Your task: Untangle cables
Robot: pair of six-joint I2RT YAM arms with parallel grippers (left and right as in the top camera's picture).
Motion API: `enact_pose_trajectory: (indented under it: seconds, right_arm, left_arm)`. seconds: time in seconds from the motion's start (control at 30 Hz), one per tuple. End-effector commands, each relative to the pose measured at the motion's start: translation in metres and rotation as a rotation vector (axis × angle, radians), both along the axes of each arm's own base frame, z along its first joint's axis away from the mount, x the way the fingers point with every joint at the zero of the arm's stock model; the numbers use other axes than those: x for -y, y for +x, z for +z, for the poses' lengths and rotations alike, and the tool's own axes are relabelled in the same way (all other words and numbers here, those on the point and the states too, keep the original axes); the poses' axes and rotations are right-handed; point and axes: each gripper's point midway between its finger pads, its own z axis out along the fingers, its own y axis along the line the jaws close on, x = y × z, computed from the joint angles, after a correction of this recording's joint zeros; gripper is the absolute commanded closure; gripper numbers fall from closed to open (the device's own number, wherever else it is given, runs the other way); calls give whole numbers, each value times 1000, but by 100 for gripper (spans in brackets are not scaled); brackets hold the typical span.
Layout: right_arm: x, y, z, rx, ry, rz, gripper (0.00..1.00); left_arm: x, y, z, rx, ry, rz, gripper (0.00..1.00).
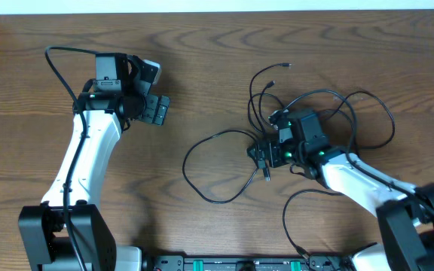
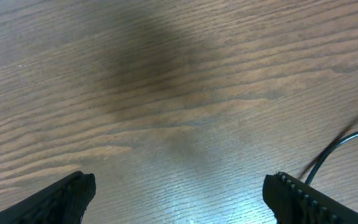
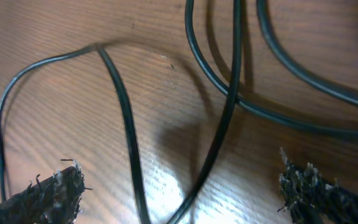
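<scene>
Cables [image 3: 128,130] loose beneath right claw [image 3: 182,186], gaping, empty; left claw [image 2: 179,193] gaping, empty, well apart.

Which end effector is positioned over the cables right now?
The right end effector, open directly above crossing black cables. The left end effector is over bare table, well apart from them.

I count two arms on my screen, the left arm [image 1: 89,158] and the right arm [image 1: 360,181]. Each ends in one gripper, so there are two: the left gripper [image 1: 159,110] and the right gripper [image 1: 264,159], with two fingers apiece. There is one wooden table [image 1: 202,45]. The cables [image 1: 217,169] form one black tangle right of centre, and I cannot split it into a sure number. Four plug ends show, two far [image 1: 287,65] and two nearer [image 1: 267,175]. On the right wrist camera, four strands [image 3: 129,137] cross the view.
</scene>
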Motion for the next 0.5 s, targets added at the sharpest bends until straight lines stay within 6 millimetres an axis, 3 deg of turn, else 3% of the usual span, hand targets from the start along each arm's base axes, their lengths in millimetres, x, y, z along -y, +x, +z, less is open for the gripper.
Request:
enact_pose_trajectory:
  seconds: [0.0, 0.27, 0.47]
  right_arm:
    - [-5, -6, -19, -55, 4, -17, 1]
    - [-15, -9, -37, -102, 20, -38, 19]
    - [-27, -8, -28, -88, 87, -1, 76]
  left_arm:
    - [-2, 2, -4, -14, 0, 15, 9]
    - [-2, 1, -14, -45, 0, 15, 9]
    - [-2, 1, -14, -45, 0, 15, 9]
